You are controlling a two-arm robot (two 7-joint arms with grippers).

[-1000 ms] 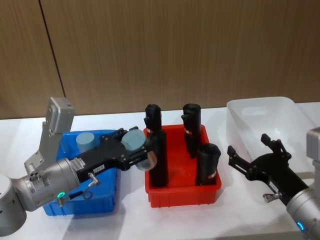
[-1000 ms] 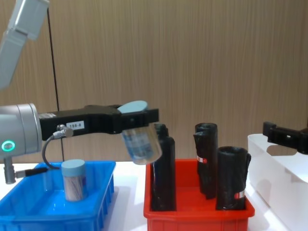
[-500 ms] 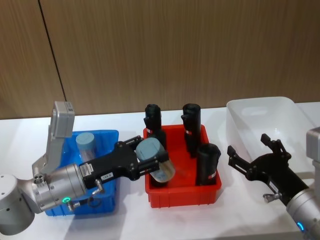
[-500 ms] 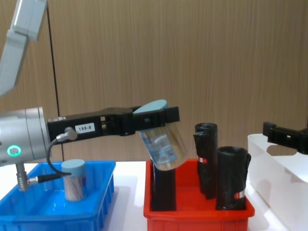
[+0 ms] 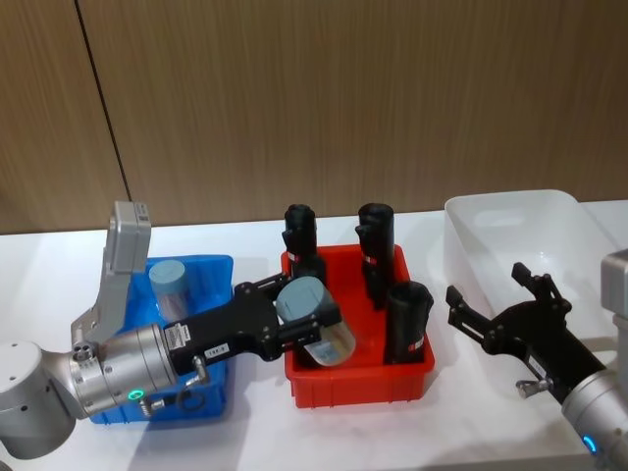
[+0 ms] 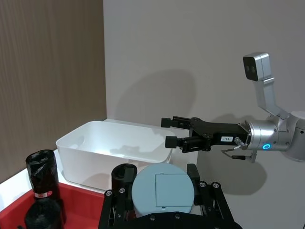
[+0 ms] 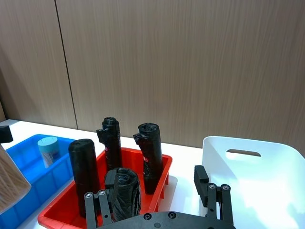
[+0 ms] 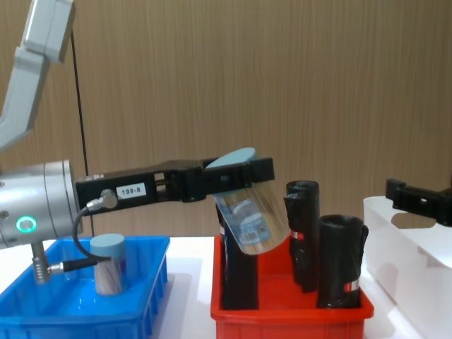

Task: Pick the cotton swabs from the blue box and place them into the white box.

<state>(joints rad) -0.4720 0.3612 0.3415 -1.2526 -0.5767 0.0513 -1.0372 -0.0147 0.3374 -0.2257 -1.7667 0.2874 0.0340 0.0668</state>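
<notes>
- The blue box [image 5: 209,278] sits at the left of the table. One upright cotton swab tub [image 5: 171,285] is seen in it, toward its far side, untouched.
- The left gripper [image 5: 299,314] is closed on a second swab tub [image 5: 332,340], clamped just under its pale-blue lid. The tub is tilted, with the lid leaning back toward the arm and the clear body pointing down and to the right.
- A second ago this tub was held at the left edge of the red bin. It has since been carried rightward and is now over the left part of the red bin [image 5: 358,381], hanging among the black rolls [image 5: 407,319]. In the chest view it appears clear of the bin floor; whether a roll is being brushed cannot be told.
- The pick is therefore judged done and the transfer about half made. The rest of the red bin has yet to be crossed, and a knock against the rolls is the likely hazard.
- The right gripper [image 5: 486,282] has not shifted. It hangs with its fingers spread and nothing between them, at the near side of the white box [image 5: 574,235].
- The white box stands at the far right, and no tub is seen inside it.
</notes>
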